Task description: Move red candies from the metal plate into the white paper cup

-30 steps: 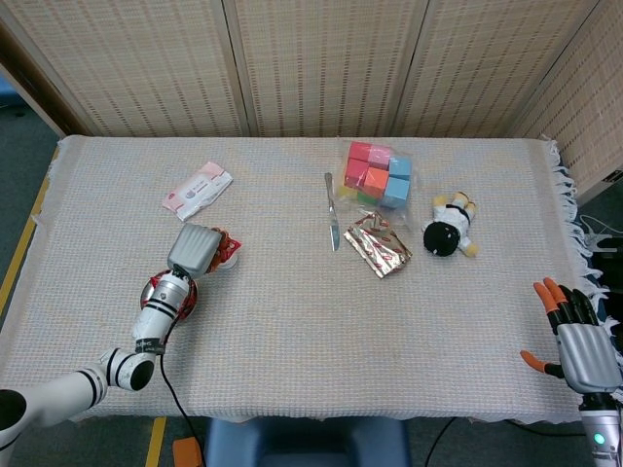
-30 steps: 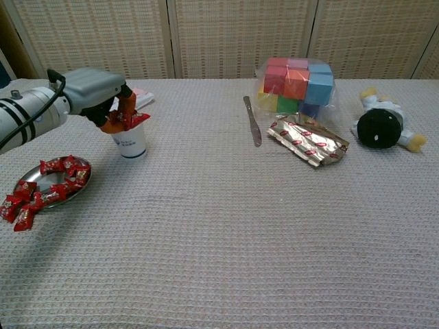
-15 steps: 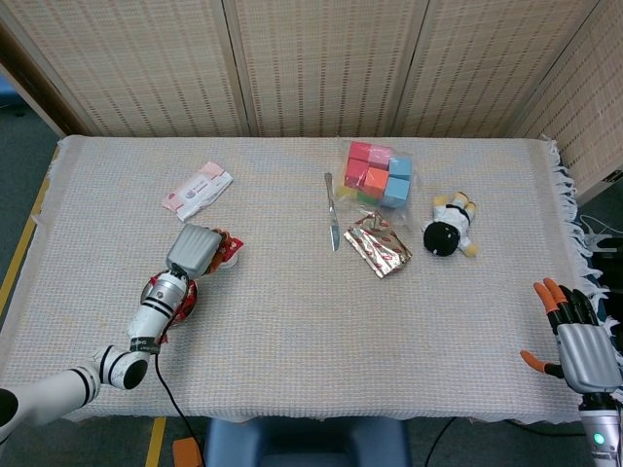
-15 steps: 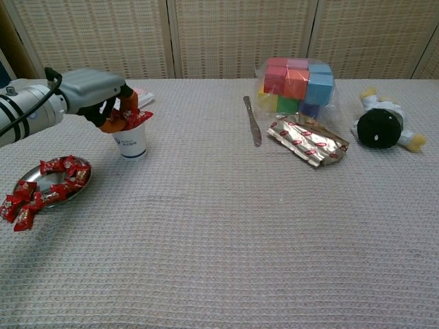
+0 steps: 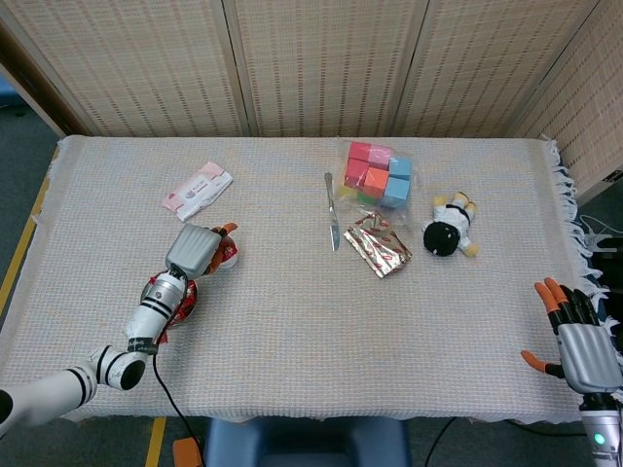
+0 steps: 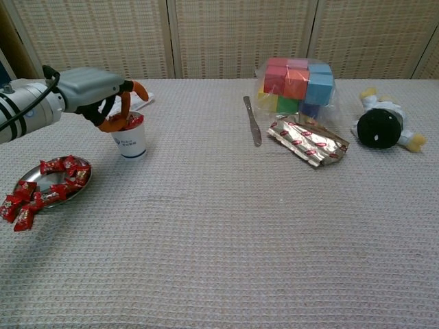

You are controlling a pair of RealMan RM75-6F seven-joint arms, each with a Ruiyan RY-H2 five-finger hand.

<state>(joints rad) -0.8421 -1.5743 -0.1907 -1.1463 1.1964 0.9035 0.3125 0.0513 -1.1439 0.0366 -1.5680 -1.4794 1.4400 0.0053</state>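
The white paper cup (image 6: 131, 139) stands left of centre with red candy (image 6: 132, 121) showing at its rim. My left hand (image 6: 90, 91) hovers just over the cup from the left. Its fingers (image 6: 127, 101) are spread apart above the rim and hold nothing. In the head view the left hand (image 5: 196, 250) covers part of the cup (image 5: 228, 257). The metal plate (image 6: 86, 176) lies nearer the front left, holding several red candies (image 6: 66, 168); a few lie off its left edge. My right hand (image 5: 582, 348) hangs open off the table's right front corner.
A pink packet (image 5: 197, 189) lies behind the cup. A knife (image 5: 332, 212), a foil wrapper (image 5: 378, 245), a bag of coloured blocks (image 5: 378, 173) and a black plush toy (image 5: 448, 230) sit at the centre right. My left forearm (image 5: 156, 309) crosses over the plate.
The left hand's fingers have spread apart over the cup, and the red candy they pinched now sits in the cup. The right hand has not moved.
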